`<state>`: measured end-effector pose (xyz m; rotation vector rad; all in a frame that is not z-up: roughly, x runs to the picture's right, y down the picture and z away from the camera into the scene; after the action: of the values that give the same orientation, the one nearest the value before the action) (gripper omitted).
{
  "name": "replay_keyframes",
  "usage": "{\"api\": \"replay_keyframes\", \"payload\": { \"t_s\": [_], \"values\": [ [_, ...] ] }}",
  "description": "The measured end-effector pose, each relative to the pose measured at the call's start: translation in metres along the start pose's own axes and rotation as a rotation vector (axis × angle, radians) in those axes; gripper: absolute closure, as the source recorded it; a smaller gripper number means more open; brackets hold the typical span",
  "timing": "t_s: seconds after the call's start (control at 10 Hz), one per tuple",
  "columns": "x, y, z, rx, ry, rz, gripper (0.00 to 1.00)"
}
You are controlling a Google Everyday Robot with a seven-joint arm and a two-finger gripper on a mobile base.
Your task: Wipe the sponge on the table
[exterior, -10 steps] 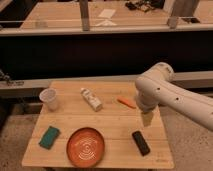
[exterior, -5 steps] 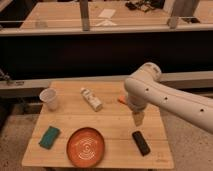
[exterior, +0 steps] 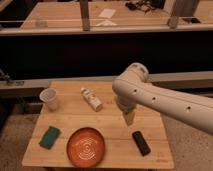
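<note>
small teal-green rect. sponge flat, near-left on light-wood sq. table, beside round orange plate | gripper above table right-centre, well apart fm sponge | open/shut: can't tell

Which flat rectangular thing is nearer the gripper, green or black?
The black block, beside the gripper over the table at right; the green sponge lies far left.

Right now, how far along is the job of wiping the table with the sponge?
Nothing looks done yet: the sponge lies untouched near the front left corner of the table, beside the orange plate. In hand: the gripper hangs over the table's right half, near the black block, well apart from the sponge. Left: reaching the sponge, gripping it and wiping.
</note>
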<state>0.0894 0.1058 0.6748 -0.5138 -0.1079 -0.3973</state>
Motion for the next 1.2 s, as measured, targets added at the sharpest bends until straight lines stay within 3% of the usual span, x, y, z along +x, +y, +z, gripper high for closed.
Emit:
{"api": "replay_keyframes", "payload": {
  "t_s": [0.3,0.5,0.8,1.2],
  "values": [
    [-0.017,-0.007,0.001,0.011,0.003,-0.061,0.20],
    [-0.043,-0.018,0.004,0.024,0.007,-0.112,0.20],
    [-0.053,-0.022,0.005,0.035,0.015,-0.154,0.20],
    [-0.093,-0.038,0.008,0.047,0.014,-0.252,0.20]
  ]
}}
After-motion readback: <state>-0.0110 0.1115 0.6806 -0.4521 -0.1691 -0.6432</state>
